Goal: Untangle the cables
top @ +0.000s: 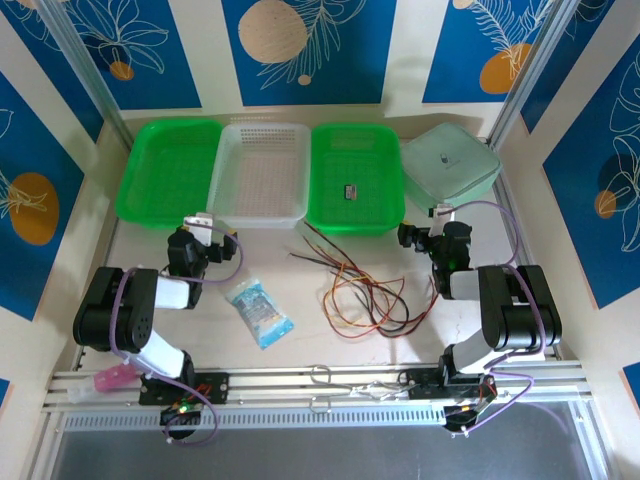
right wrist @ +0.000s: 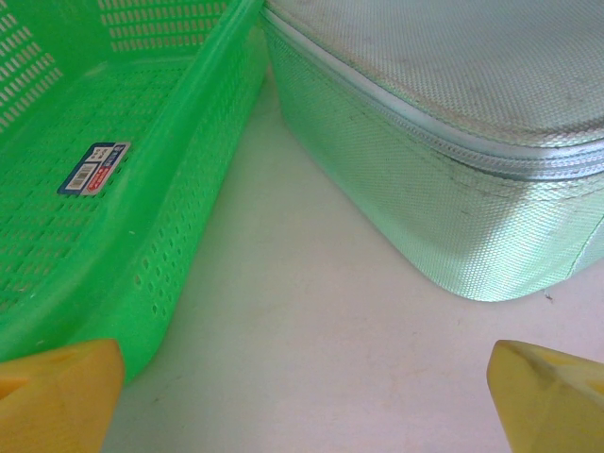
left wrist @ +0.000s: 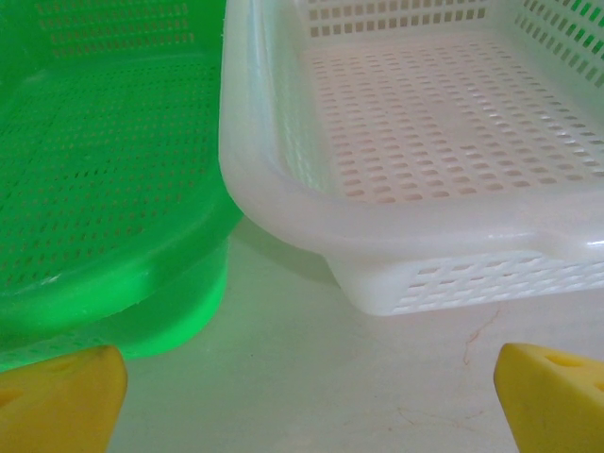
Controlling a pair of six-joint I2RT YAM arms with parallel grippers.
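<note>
- Red, orange, pale yellow and dark brown thin flexible cables [top: 365, 295]: lie in one loose tangle on the pale bench [top: 305, 300], between the two arms and just in front of the middle green perforated plastic tray [top: 375, 160].
- Long axis of the tangle: runs slantwise, from straight loose ends near that tray's front rim to wide loops down toward the right arm's base.
- Yellow-padded left fingers [left wrist: 61, 396]: stand wide apart and grip nothing; face the spot where the far-left green perforated tray [left wrist: 104, 217] and the white perforated plastic tray [left wrist: 406, 160] sit side by side.
- Yellow-padded right fingers [right wrist: 57, 392]: spread just as wide, also empty; face the strip of bench between the middle green tray and the mint-green zipped fabric case [right wrist: 453, 142].
- Both pairs: point toward the far trays, away from the cables.
- From the right fingers: cables lie to the left and back toward the near edge, near that arm.
- From the left fingers: cables lie well apart to the right, with a crinkly blue-and-white plastic packet [top: 260, 312] near the way across.
- Judgement: right arm nearer; probably needs turning back and inward before any reach.
</note>
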